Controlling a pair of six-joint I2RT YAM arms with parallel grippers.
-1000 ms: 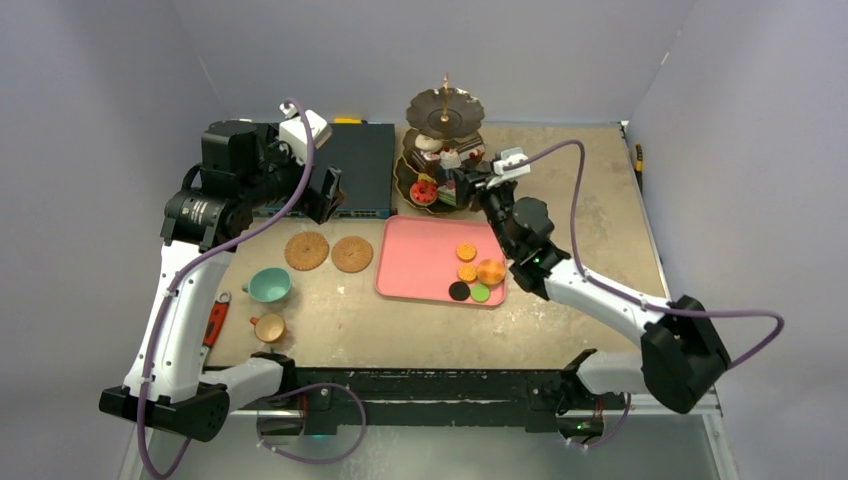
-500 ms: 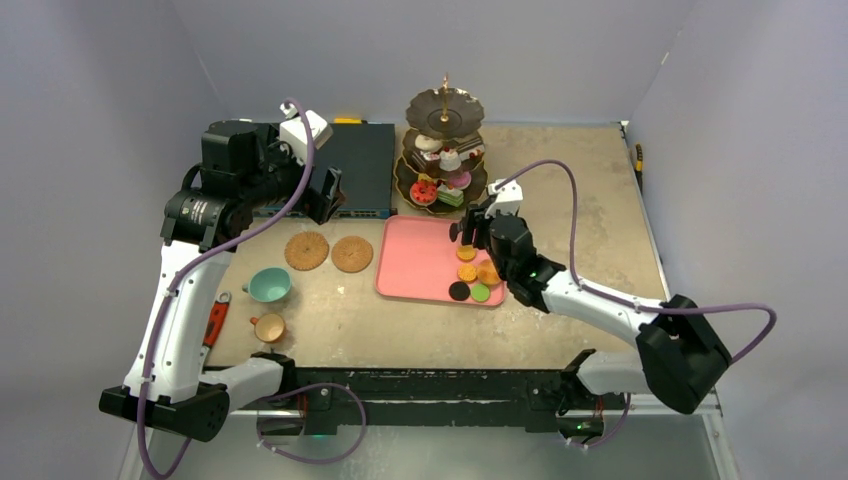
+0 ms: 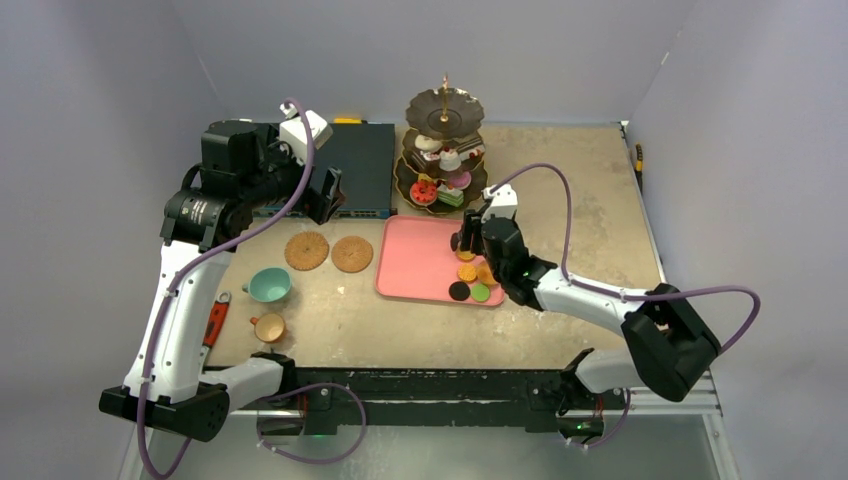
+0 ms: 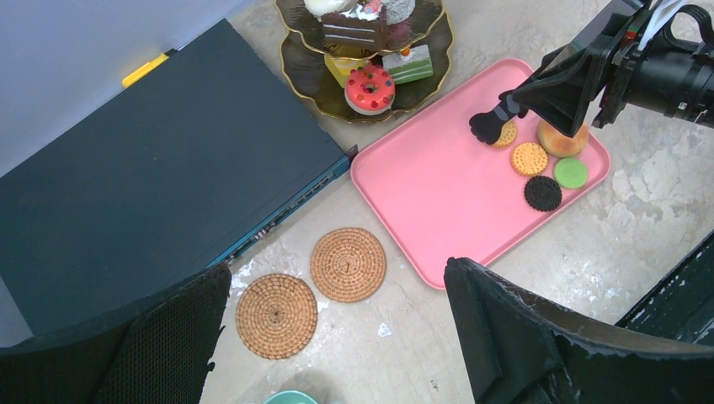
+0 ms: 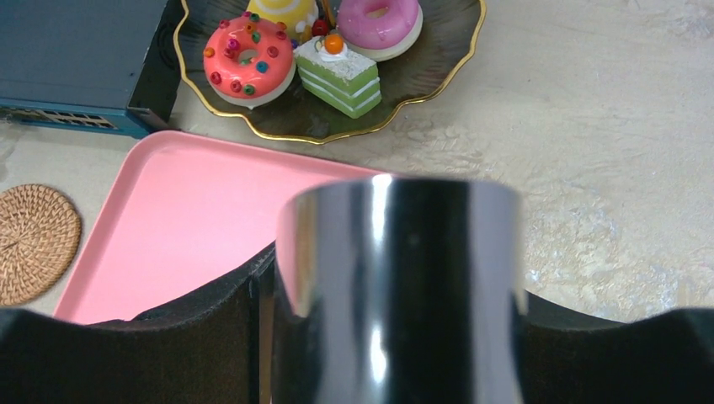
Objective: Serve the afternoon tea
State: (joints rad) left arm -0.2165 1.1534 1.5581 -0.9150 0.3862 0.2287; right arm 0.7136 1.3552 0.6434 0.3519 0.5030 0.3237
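**Tabletop between grey walls: right arm coming back from stand to tray**

Closest in, the right gripper is clamping the tongs; in its wrist view their steel band is sitting tight between the fingers. The tong tips are hanging over the far cookie on the tray. Touching it or just above it, cannot tell. Whether the tips are parted is not showing either.

Change: a second ago the tongs were reaching in at the stand's bottom tier; now they are back over the tray. The same five pieces are lying there as then: far cookie, near cookie, bun, green macaron, black macaron. Reading: one trip to the stand is ending and the next pick is starting, probably the far cookie.

Further out, the stand is standing just beyond the tray's far edge, its lower tiers carrying cakes and its top tier looking bare. The left gripper is hanging wide apart and empty, high over the coasters, unmoved over that second. The teal cup and tan cup are sitting off the coasters, so that step is not yet done.
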